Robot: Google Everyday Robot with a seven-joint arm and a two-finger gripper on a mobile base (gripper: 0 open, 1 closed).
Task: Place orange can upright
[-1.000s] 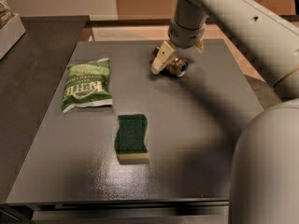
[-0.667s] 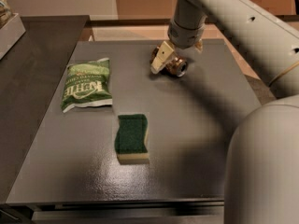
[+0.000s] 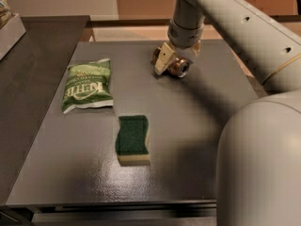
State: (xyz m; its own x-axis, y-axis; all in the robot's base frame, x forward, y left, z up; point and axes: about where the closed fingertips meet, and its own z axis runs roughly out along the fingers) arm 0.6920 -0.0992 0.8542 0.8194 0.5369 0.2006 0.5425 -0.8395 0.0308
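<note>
The orange can (image 3: 178, 68) lies on its side near the far edge of the dark grey table (image 3: 188, 121), its silver end facing the camera. My gripper (image 3: 170, 61) reaches down from the arm above and sits around the can, with a pale finger (image 3: 162, 59) on the can's left side. Most of the can's copper body is hidden behind the finger and wrist.
A green chip bag (image 3: 87, 85) lies flat at the left of the table. A green sponge with a pale base (image 3: 133, 139) lies in the middle front. My arm's large white body (image 3: 258, 164) fills the right foreground. A darker counter (image 3: 33, 65) adjoins on the left.
</note>
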